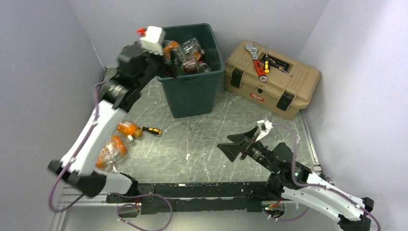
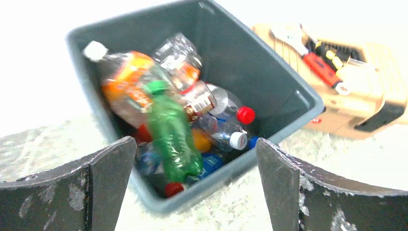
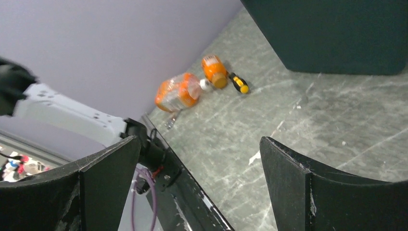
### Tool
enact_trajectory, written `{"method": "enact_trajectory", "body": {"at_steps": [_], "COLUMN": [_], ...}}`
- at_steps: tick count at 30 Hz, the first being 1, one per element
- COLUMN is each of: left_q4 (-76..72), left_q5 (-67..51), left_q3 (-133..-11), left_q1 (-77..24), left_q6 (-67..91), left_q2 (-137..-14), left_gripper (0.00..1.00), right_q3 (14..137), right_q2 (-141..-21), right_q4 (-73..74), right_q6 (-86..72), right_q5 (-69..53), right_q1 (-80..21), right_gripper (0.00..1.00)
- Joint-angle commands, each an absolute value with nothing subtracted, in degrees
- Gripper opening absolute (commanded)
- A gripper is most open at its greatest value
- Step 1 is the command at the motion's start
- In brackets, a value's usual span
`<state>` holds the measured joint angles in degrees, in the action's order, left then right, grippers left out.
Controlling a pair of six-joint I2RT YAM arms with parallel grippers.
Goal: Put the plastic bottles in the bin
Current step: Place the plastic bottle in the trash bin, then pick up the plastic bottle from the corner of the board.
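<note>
The dark green-grey bin (image 1: 190, 94) stands at the back and holds several plastic bottles. My left gripper (image 2: 195, 141) hangs open over the bin's near left rim (image 2: 250, 62). A green bottle (image 2: 171, 134), blurred, lies free between and beyond its fingers, on top of the clear and orange bottles inside. Two orange bottles (image 1: 127, 129) (image 1: 110, 150) lie on the table left of the bin, also seen from the right wrist as the capped orange bottle (image 3: 214, 70) and the crushed orange one (image 3: 177, 92). My right gripper (image 1: 227, 143) is open and empty, well above the table's middle (image 3: 199, 139).
A yellow-handled screwdriver (image 1: 151, 130) lies against the capped orange bottle. A tan toolbox (image 1: 272, 79) with a wrench and screwdrivers on its lid sits right of the bin. Walls close in on the left, back and right.
</note>
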<state>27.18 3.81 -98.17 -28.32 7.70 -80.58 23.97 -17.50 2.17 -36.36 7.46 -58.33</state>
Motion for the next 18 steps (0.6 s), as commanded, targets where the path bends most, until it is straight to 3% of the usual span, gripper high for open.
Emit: {"method": "enact_trajectory", "body": {"at_steps": [1,8,15,16,18], "left_q4": [26.76,39.55,47.64,48.46,48.83], "left_q5": [12.6,29.33,42.62,43.31,44.23], "left_q3": [-93.59,-80.66,-68.76,-67.02,-64.41], "left_q1": [-28.13,-28.12,-28.12,-28.11,-28.12], "left_q6": [6.98,7.15,12.62,14.43,16.88], "left_q2": [-64.43,-44.05,-31.21,-29.69,-26.74], "left_gripper": [0.99,0.99,1.0,0.99,0.99], "right_q3": [23.22,28.91,44.86,47.43,53.41], "right_q2": [-26.2,-53.7,-82.87,-86.35,-93.06], "right_q4": [-6.78,-23.55,-31.2,-32.02,-33.95], "right_q6": [-35.5,-35.5,-35.5,-35.5,-35.5], "right_q5": [8.04,8.04,8.04,-0.56,-2.69], "right_q1": [-58.68,-59.33,-65.52,-65.89,-66.17], "right_gripper": [1.0,1.0,1.0,0.93,0.92]}}
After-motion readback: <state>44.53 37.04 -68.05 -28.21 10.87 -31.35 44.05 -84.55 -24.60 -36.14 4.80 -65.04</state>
